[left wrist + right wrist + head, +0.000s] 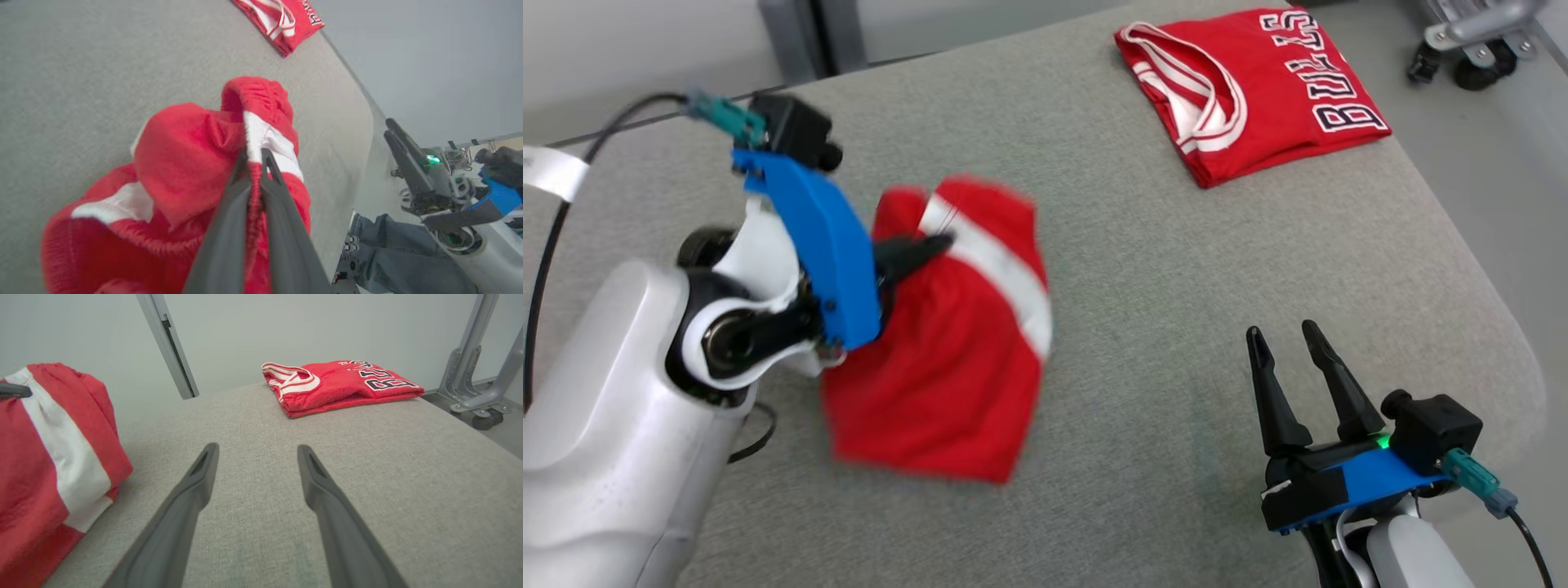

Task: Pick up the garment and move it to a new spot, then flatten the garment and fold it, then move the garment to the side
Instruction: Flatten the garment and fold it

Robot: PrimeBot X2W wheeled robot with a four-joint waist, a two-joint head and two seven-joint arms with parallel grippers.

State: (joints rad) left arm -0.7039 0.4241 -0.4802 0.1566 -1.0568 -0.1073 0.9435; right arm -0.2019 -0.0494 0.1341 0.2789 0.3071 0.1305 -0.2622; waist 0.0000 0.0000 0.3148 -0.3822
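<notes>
A grey fabric-covered table (1143,310) is seen across most of the head view, its rounded edge running down the right side of the frame. The garment (947,359), a pair of red shorts, is found at the left centre of that frame, over the table's left half, bunched and blurred. It is gathered at the top, where the left pincer (935,243) is clamped on it. In the left wrist view the two dark fingers are seen pressed together, with a fold of the gathered red waistband (257,92) pinched between them, just beside a white stripe (1005,269). The stripe is carried diagonally down the red cloth from the grip towards the garment's right edge. Below the grip the cloth is hung in loose folds; whether the lower hem lies on the table cannot be told. A folded jersey (1250,90), red with white trim at the neck and dark white-edged letters, is laid flat at the upper right of the head view, well apart from the garment. The right pincer (1282,333) is held at the lower right over bare table, its fingers spread apart with nothing between them. A wheeled metal frame (1470,49) is seen on the floor beyond the table, in the upper right corner.
</notes>
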